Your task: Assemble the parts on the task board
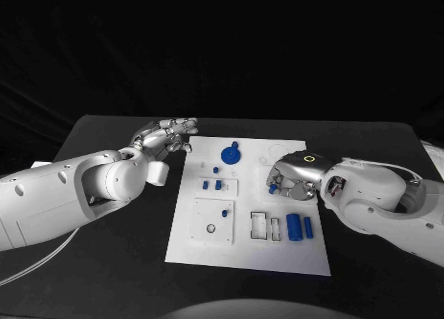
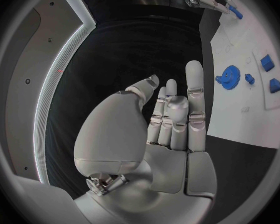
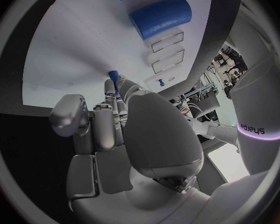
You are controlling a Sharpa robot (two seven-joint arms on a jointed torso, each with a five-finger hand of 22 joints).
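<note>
Right hand [image 1: 291, 178]: your fingers pinch a small blue plastic peg [image 1: 273, 189] over the white task board [image 1: 249, 256].
Left hand [image 1: 167, 138]: fingers apart, empty, off the board's edge above the black surface [image 1: 107, 266].
Tip: keep the peg upright, lower gently.

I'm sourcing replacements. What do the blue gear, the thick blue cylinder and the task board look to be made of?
Blue gear: likely moulded or printed plastic, matte, uniform colour without glints.
Thick blue cylinder: probably the same plastic, satin, with only a soft highlight along it.
Task board: a thin white rigid sheet, matte; plastic or painted metal, hard to tell.
</note>
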